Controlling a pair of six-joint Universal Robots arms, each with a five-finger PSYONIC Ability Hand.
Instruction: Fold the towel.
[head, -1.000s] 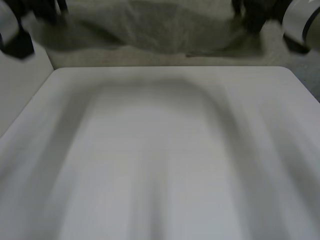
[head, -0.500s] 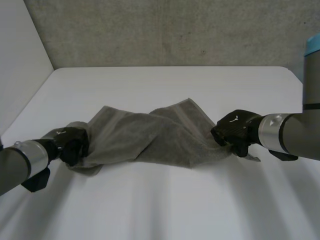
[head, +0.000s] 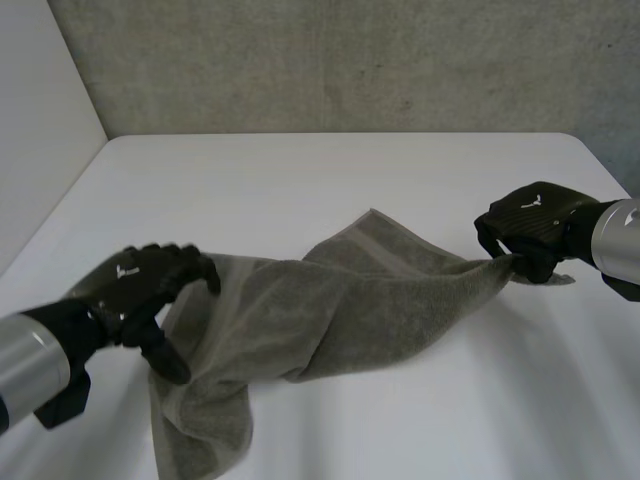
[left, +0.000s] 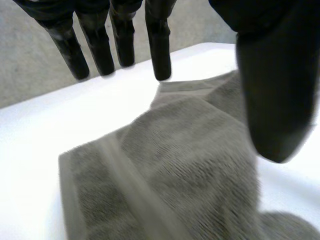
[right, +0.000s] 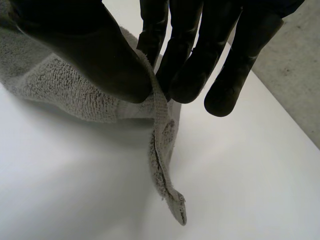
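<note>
The towel (head: 350, 300) lies bunched on the table (head: 330, 170), long axis left to right; the right hand (head: 532, 228) pinches its right corner between thumb and fingers; the left hand (head: 135, 290), fingers spread and gripping nothing, is over the left end, which trails nearward.

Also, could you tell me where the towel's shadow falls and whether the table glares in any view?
Head view: even light; the towel drops a faint shadow on the table at its near edge. Left wrist view: the table glares white past the left hand. Right wrist view: soft shadow under the towel edge pinched by the right hand.
</note>
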